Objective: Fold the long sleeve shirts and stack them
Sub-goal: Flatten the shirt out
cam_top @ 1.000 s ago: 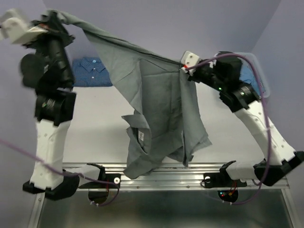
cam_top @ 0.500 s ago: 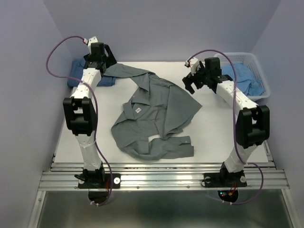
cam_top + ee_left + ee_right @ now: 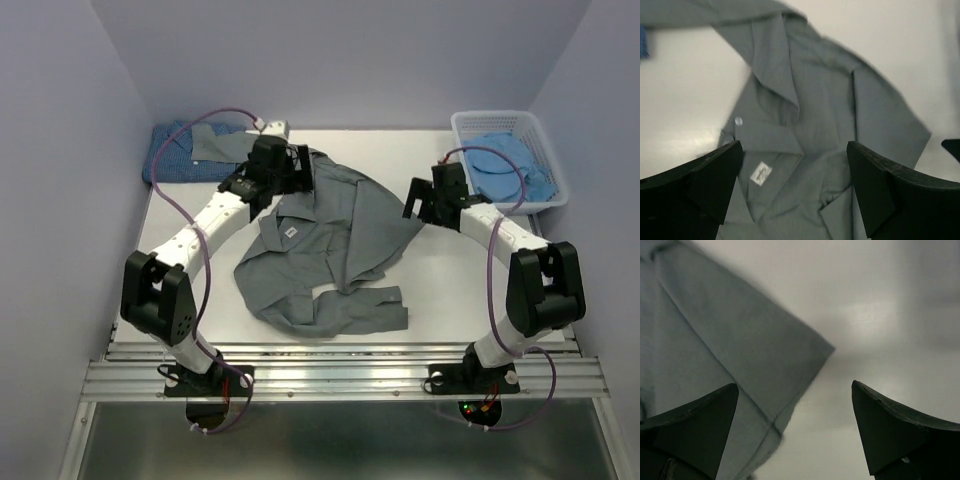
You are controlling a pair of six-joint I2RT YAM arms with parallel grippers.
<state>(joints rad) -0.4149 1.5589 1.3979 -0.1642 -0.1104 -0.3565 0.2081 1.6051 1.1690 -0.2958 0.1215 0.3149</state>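
Observation:
A plain grey long sleeve shirt (image 3: pixel 340 255) lies spread and rumpled on the white table (image 3: pixel 460 280), collar and label facing up. One sleeve reaches back over the dark blue dotted shirt (image 3: pixel 172 152) at the far left. A pale blue shirt (image 3: pixel 510 172) sits in the basket. My left gripper (image 3: pixel 283 185) hovers open above the collar; in the left wrist view the grey shirt (image 3: pixel 815 100) and its label (image 3: pixel 760 174) show between the fingers (image 3: pixel 700 185) of that gripper (image 3: pixel 795 172). My right gripper (image 3: pixel 420 208) stands open over the shirt's right corner (image 3: pixel 740 355), holding nothing (image 3: pixel 795 415).
A white lattice basket (image 3: pixel 500 120) stands at the back right corner. Purple walls close in the table on three sides. A metal rail (image 3: pixel 340 375) with both arm bases runs along the near edge.
The grey shirt was held aloft by both grippers a second ago; both let go and it now lies on the table. Both grippers have since moved nearer, over the shirt.

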